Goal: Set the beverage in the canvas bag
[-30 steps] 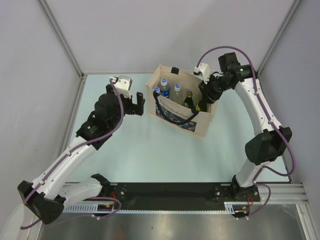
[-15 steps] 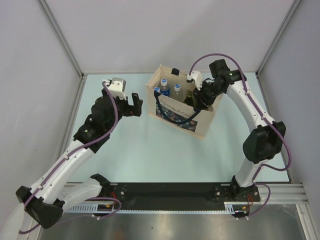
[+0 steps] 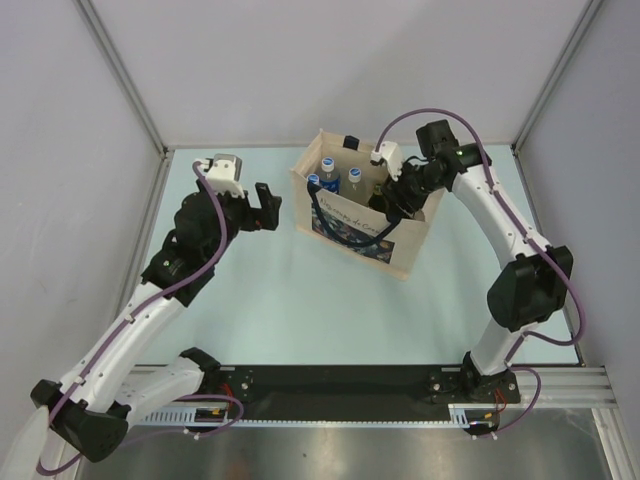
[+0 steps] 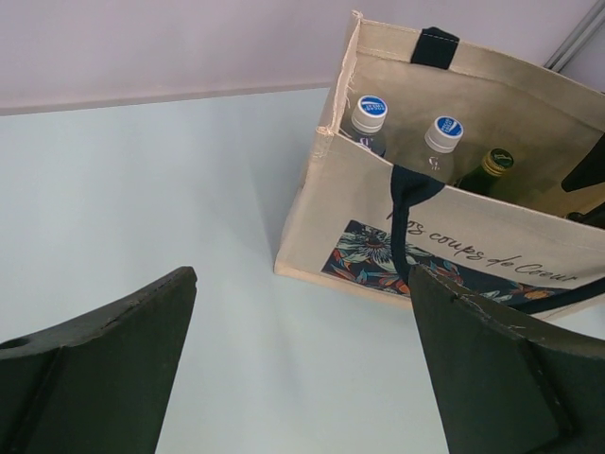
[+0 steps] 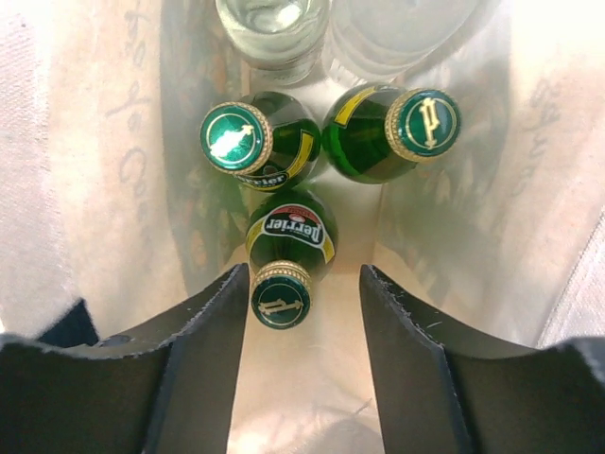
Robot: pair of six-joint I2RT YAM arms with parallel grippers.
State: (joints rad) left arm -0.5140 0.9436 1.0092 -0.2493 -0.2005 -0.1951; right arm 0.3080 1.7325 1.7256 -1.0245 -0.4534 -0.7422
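The canvas bag stands at the back middle of the table, beige with navy handles and a dark flowered panel. My right gripper reaches down into its right end. In the right wrist view the gripper is open, and a green Perrier bottle, the beverage, stands between its fingers inside the bag. The bottle's cap lies against the left finger and stands apart from the right one. My left gripper hangs wide open left of the bag, holding nothing.
Two more green bottles stand in the bag beyond the beverage. Three clear bottles with blue-and-white caps fill its left end, two of them seen also from the left wrist. Grey walls close in the pale table.
My right gripper's fingers have spread apart off the green bottle inside the bag. The left arm has shifted only slightly to the left, away from the bag.
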